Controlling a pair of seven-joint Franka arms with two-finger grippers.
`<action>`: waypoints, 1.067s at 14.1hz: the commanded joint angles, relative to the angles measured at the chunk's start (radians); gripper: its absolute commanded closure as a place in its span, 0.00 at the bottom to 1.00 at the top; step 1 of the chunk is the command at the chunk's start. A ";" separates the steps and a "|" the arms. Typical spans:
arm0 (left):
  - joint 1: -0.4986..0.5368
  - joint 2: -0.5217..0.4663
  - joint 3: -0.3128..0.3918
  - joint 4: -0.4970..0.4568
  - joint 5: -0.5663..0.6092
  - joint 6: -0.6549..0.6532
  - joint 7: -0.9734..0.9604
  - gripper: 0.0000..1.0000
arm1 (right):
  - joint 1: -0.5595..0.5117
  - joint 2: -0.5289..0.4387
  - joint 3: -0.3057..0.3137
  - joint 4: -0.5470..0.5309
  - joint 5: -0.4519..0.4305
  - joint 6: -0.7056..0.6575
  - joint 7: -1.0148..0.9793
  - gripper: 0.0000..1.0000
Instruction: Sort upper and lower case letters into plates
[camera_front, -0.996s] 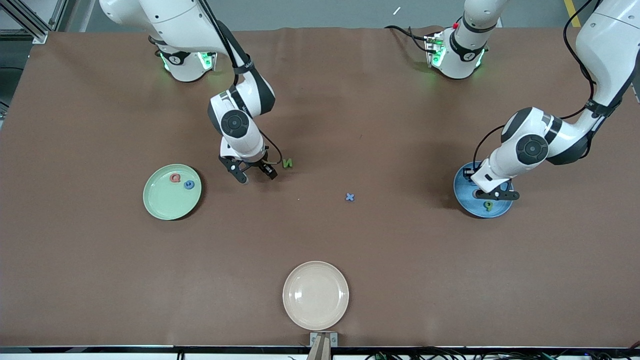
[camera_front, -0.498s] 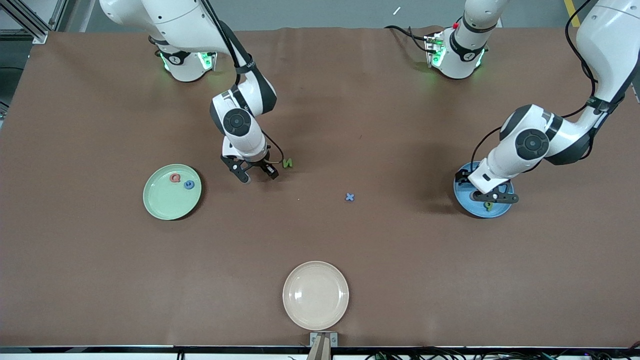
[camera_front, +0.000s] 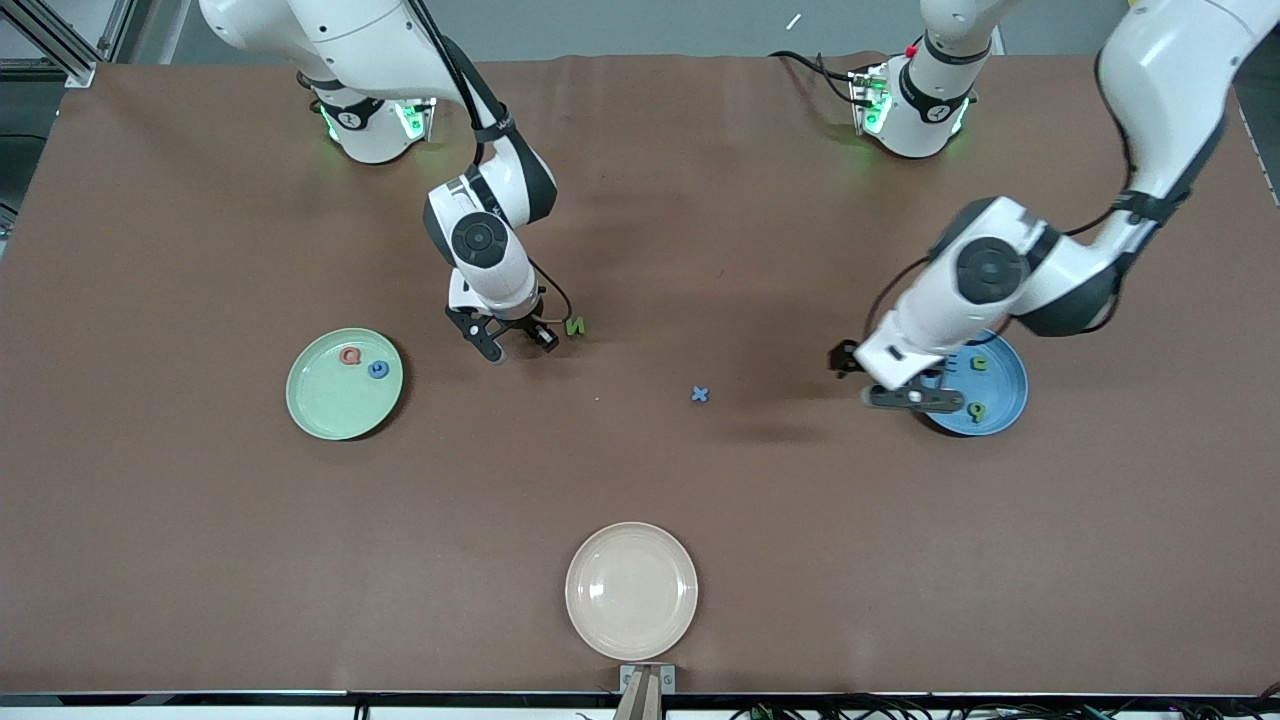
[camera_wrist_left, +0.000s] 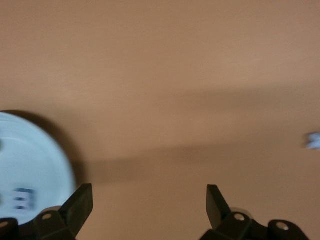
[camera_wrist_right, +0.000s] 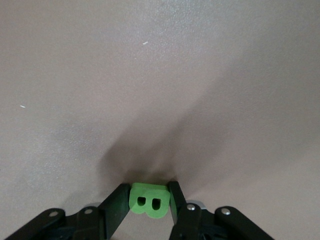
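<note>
Looking at the front view first, I see three plates. The mint green plate (camera_front: 344, 384), at middle left of the frame, holds a pink-red letter Q (camera_front: 350, 355) and a small blue letter (camera_front: 378, 369) just beside it; I cannot read the blue one. The bright blue plate (camera_front: 992, 405), at middle right, holds a green letter (camera_front: 979, 363), another small green letter (camera_front: 976, 410) nearer the front camera, and a dark letter with bars like an E (camera_wrist_left: 21, 198) that I see through the left wrist view. The cream-beige plate (camera_front: 631, 590), low in the centre, has nothing in it.

On the bare table (camera_front: 200, 550), a green N (camera_front: 575, 325) lies just beside the right gripper (camera_front: 512, 343), and a blue x (camera_front: 700, 394) sits near the middle, well apart from every plate.

In the right wrist view my right gripper (camera_wrist_right: 150, 200) has its fingers (camera_wrist_right: 120, 200) pressed against both sides of a green B (camera_wrist_right: 149, 201), down at the table surface. My left gripper (camera_front: 915, 398) hangs over the blue plate's edge toward the table's middle, its fingers (camera_wrist_left: 80, 202) spread wide with nothing between them.
</note>
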 joint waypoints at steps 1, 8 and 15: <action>-0.239 0.080 0.127 0.162 -0.012 -0.048 -0.084 0.00 | -0.008 0.009 -0.008 -0.010 -0.002 0.003 -0.008 0.99; -0.615 0.206 0.368 0.344 -0.016 -0.039 -0.200 0.00 | -0.224 -0.072 -0.010 0.048 -0.002 -0.191 -0.339 0.99; -0.663 0.297 0.381 0.377 -0.012 0.099 -0.264 0.01 | -0.531 -0.093 -0.011 0.084 -0.013 -0.267 -0.870 0.99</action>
